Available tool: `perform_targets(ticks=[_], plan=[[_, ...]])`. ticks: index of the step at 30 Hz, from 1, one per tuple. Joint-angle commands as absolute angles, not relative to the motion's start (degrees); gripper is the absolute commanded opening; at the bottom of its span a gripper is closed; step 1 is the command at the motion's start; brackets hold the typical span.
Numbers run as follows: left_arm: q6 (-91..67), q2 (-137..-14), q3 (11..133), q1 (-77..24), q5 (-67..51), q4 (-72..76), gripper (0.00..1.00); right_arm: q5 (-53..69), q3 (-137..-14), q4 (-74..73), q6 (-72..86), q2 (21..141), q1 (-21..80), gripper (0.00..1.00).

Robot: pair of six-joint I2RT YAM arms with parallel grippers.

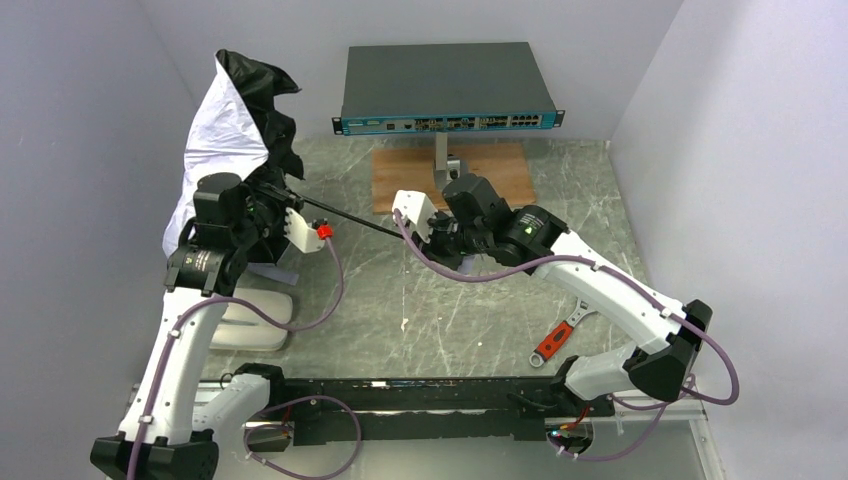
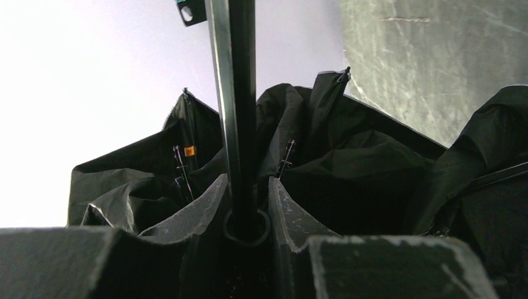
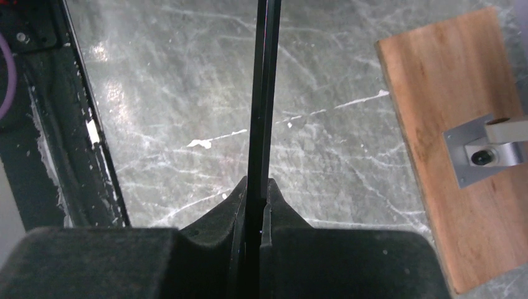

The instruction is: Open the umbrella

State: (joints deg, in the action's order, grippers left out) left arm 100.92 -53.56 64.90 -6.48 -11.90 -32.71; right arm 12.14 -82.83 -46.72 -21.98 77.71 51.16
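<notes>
The umbrella's crinkly canopy [image 1: 228, 130], white outside and black inside, hangs bunched and half spread at the far left. Its thin black shaft [image 1: 350, 217] slopes down from the canopy to the right. My left gripper [image 1: 262, 205] is shut round the shaft at the canopy's base; the left wrist view shows the fingers [image 2: 200, 205] on either side of the shaft [image 2: 240, 124] and a ring round it, with black canopy folds [image 2: 348, 168] behind. My right gripper [image 1: 428, 235] is shut on the shaft's other end, seen in the right wrist view [image 3: 260, 124]. The handle is hidden.
A network switch [image 1: 447, 88] stands on a metal post and wooden base [image 1: 500, 170] at the back. A red-handled wrench [image 1: 560, 335] lies at front right. A cream oval case [image 1: 250, 320] lies under the left arm. A black rail [image 1: 420, 400] runs along the near edge.
</notes>
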Motion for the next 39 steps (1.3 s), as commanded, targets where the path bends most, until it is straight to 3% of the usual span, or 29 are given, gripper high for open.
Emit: perform_targets(ticks=[1, 11, 24, 26, 28, 34, 39], plan=[[105.4, -55.2, 64.1, 4.5, 2.9, -13.8, 0.2, 14.1, -81.5, -60.2, -26.2, 71.7, 51.4, 0.0], [108.5, -62.2, 68.5, 18.3, 0.5, -5.7, 0.25, 14.8, -78.2, -60.1, -25.4, 69.2, 51.3, 0.0], [108.3, -71.0, 75.5, 27.2, -0.5, 0.8, 0.23, 15.4, -76.6, -59.8, -25.5, 67.6, 51.2, 0.0], [106.7, -69.5, 75.6, 27.3, -5.9, 0.1, 0.15, 16.8, -77.0, -59.4, -25.6, 67.9, 51.2, 0.0], [104.8, -66.8, 75.6, 27.2, -14.0, -4.8, 0.0, 18.6, -77.6, -58.5, -25.2, 68.5, 51.2, 0.0], [107.2, -55.6, 69.2, 24.4, -37.5, -11.6, 0.0, 22.7, -83.6, -55.7, -24.1, 73.9, 51.2, 0.0], [112.5, -50.9, 66.9, 17.0, -41.2, -15.3, 0.0, 24.5, -91.6, -56.4, -24.9, 81.0, 51.3, 0.19]])
